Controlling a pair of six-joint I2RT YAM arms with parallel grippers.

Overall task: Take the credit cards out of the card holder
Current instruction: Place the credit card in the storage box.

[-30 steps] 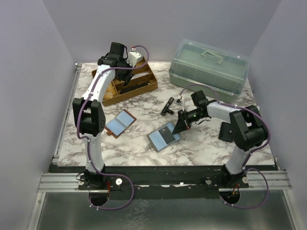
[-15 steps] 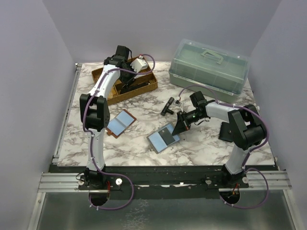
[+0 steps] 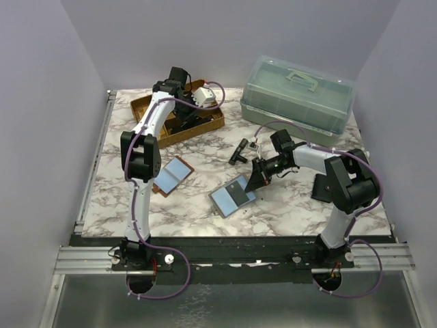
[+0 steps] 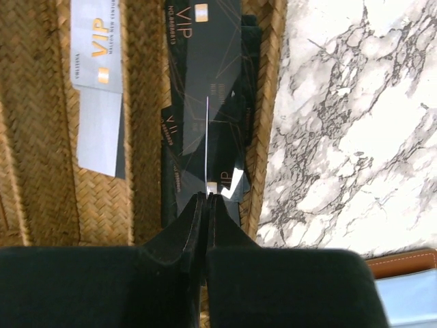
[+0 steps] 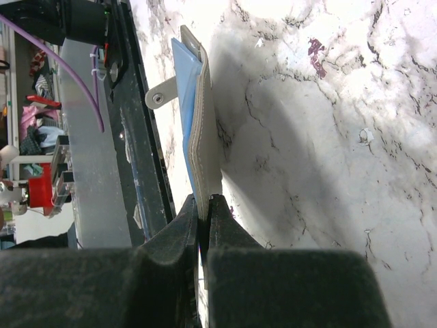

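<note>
1. This is a robot lab's test cell: a left arm [image 3: 140, 154] and a right arm [image 3: 341, 184] stand bolted to a metal rail [image 3: 232, 258] along the near edge of a marble-patterned tabletop [image 3: 287, 212].
2. Plain lavender walls [image 3: 41, 102] box the tabletop in on three sides.
3. Past the tabletop's edge, the right wrist view shows cluttered workshop gear [image 5: 37, 188].
</note>
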